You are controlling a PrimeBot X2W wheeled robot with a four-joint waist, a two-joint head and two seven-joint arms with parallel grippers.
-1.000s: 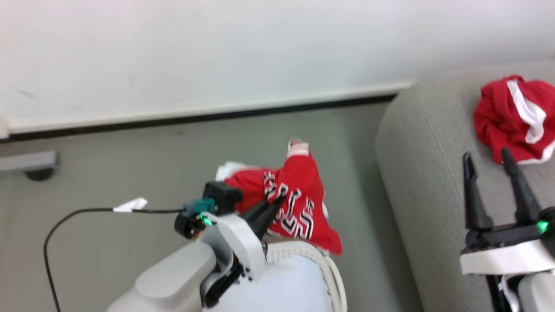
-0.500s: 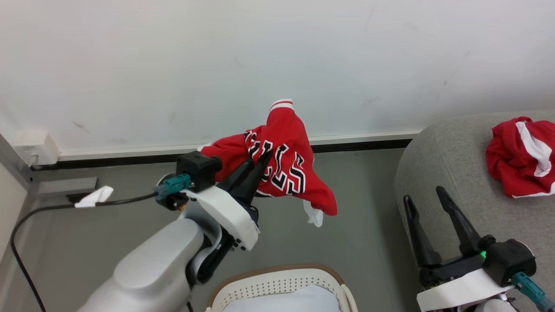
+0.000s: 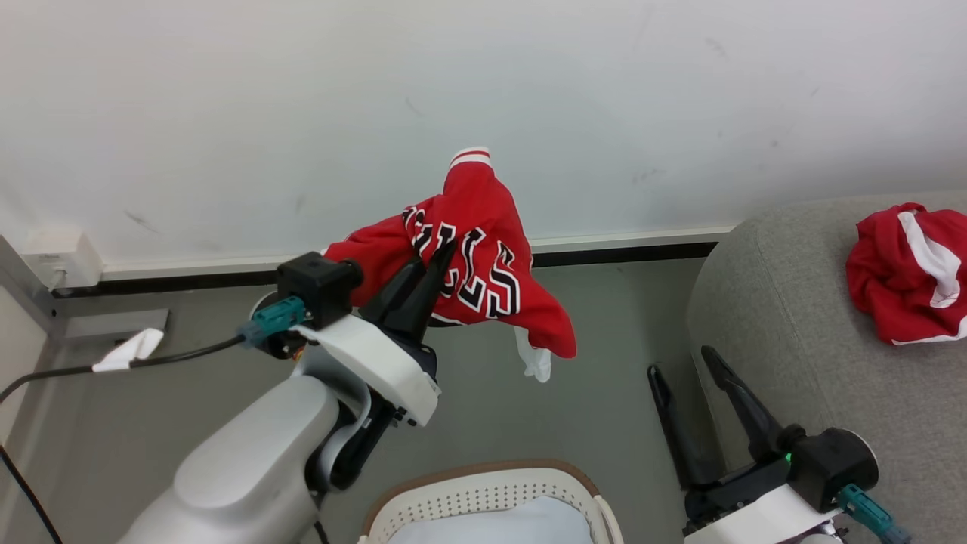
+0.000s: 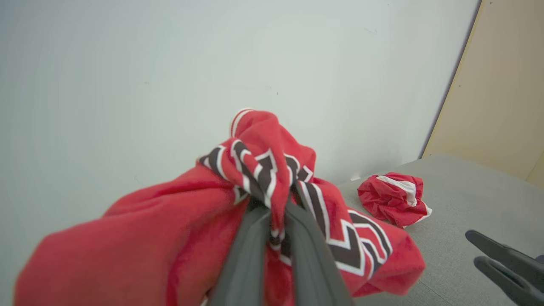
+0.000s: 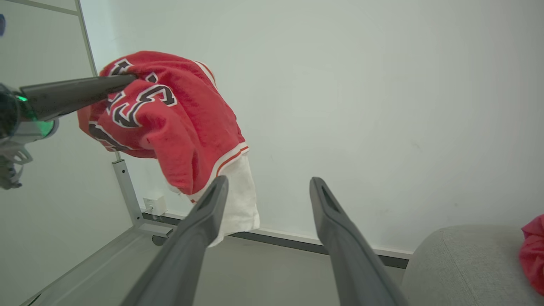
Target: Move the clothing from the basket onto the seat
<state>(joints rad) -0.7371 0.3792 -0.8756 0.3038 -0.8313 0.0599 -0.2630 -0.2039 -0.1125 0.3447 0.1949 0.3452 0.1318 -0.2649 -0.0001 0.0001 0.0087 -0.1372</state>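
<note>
My left pincer [image 3: 437, 255] is clamping the red jersey [image 3: 491, 249] aloft, at 12 o'clock from the basket [image 3: 483, 483]. My right pincer [image 3: 680, 361] is moving left toward the jersey, fingers apart. The striped red piece [image 3: 903, 272] is lying on the grey seat [image 3: 786, 302] at 3 o'clock. Judged half done: the jersey is awaiting transfer.

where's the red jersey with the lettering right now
In the head view, the red jersey with black-and-white lettering hangs left of centre, clamped in the left gripper above the floor, beyond the white perforated basket and left of the grey fabric seat.
</note>
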